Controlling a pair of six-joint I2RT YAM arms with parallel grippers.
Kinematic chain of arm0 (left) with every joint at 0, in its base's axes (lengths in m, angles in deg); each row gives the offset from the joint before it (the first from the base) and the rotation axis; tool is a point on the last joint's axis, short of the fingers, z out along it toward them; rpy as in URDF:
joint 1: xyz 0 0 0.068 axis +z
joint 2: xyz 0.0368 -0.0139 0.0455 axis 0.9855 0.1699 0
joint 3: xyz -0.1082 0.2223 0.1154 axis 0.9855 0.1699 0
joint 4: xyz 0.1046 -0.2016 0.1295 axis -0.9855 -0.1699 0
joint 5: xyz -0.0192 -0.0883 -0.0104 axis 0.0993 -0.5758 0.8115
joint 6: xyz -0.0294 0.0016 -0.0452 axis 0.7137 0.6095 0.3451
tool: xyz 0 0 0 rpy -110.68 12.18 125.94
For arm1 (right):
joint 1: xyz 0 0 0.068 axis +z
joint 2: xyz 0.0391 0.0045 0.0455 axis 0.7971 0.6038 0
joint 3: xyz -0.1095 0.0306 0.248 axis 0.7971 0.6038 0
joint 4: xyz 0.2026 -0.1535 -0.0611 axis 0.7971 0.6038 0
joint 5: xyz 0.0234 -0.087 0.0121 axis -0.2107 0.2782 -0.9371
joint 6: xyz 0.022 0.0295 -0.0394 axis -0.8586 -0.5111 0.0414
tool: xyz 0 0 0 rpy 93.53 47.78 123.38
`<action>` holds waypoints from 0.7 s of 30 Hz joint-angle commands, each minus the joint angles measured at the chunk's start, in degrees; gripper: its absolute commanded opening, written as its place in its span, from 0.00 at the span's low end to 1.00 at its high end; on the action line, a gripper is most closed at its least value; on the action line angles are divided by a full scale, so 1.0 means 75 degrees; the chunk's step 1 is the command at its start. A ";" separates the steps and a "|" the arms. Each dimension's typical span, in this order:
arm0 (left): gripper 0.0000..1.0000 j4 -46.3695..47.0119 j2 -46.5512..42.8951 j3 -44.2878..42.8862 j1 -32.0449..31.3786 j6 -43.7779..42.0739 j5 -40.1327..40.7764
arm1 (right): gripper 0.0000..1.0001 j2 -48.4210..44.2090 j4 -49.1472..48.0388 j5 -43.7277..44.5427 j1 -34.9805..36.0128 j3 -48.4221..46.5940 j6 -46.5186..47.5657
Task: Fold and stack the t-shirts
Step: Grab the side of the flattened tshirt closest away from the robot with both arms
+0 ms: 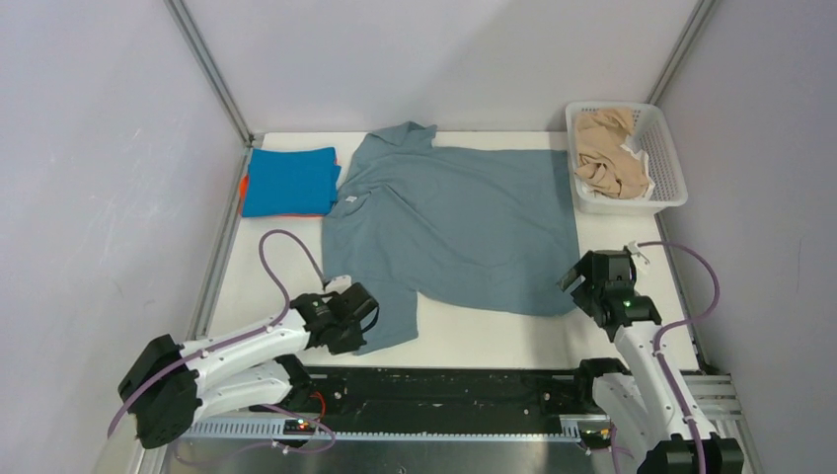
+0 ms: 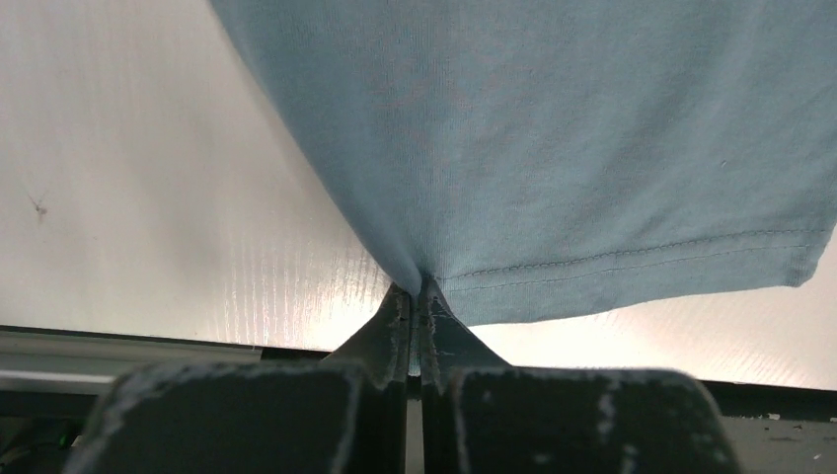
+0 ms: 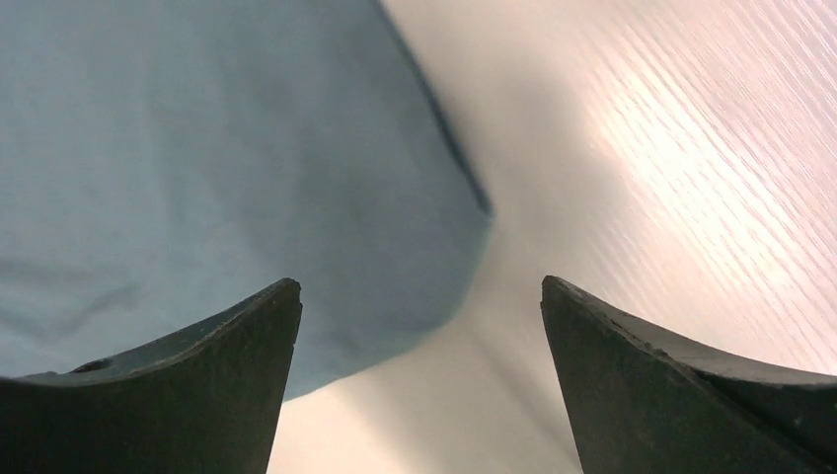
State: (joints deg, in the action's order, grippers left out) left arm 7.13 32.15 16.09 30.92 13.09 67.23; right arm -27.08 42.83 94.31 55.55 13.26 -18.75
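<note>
The large grey-blue t-shirt [image 1: 459,222] lies spread flat across the middle of the table, collar at the far left. My left gripper [image 1: 367,314] is shut on the hem of its near sleeve [image 2: 632,262], pinched between the jaws. My right gripper [image 1: 574,281] is open, just above the shirt's near right corner [image 3: 415,267], holding nothing. A folded bright blue t-shirt [image 1: 289,181] lies at the far left on an orange one [image 1: 242,188], of which only an edge shows. Beige t-shirts [image 1: 607,153] lie crumpled in the basket.
The white lattice basket [image 1: 664,158] stands at the far right corner. Metal frame posts rise at the back left [image 1: 209,69] and back right [image 1: 681,49]. The black rail [image 1: 444,390] with the arm bases runs along the near edge.
</note>
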 commanded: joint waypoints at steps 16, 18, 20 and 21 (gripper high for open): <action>0.00 -0.0354 -0.0266 0.0200 -0.0142 -0.0128 -0.0585 | 0.56 0.0523 -0.1218 -0.0727 -0.0290 0.1411 -0.0872; 0.00 -0.0356 -0.0327 0.0222 -0.0143 -0.0174 -0.0802 | 0.45 0.0715 -0.1448 -0.0828 -0.0291 0.1472 -0.0895; 0.00 -0.0355 -0.0434 0.0280 -0.0151 -0.0179 -0.1099 | 0.28 0.0755 -0.1576 -0.1111 -0.0290 0.1479 -0.0822; 0.00 -0.0344 -0.0565 0.0340 -0.0152 -0.0162 -0.1222 | 0.17 0.0742 -0.1588 -0.1173 -0.0290 0.1465 -0.0696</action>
State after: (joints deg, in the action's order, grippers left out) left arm 6.24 29.90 16.92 30.33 12.61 63.53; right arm -22.16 34.00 88.76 53.48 23.18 -24.74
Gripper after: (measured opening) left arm 0.022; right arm 0.309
